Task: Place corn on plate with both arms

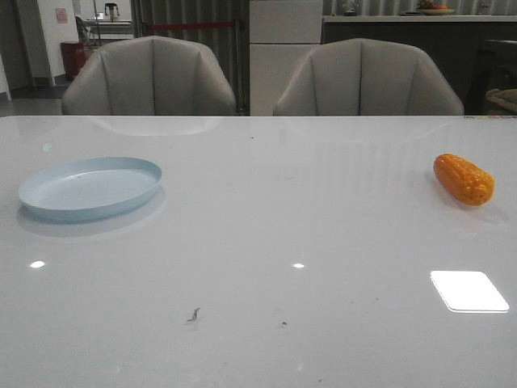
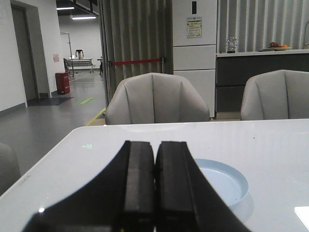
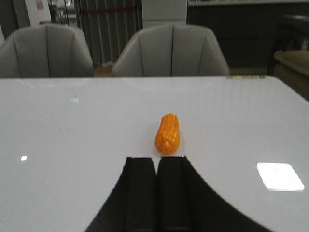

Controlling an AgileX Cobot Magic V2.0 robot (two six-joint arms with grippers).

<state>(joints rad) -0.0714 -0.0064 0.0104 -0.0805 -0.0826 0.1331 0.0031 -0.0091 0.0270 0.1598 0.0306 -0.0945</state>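
Front view: corn lengthwise near-right to far-left.

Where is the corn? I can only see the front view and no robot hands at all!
Observer: The right gripper shows in the right wrist view, fingers pressed together, empty. The corn lies on the table just beyond it, one rounded end toward the fingers, not touching them.
Operator: And the other hand?
Observer: The left gripper is shut too, holding nothing. Its camera sees part of the plate on the table behind the fingers.
Operator: Is anything on the plate?
Observer: The part the left wrist view shows is bare.
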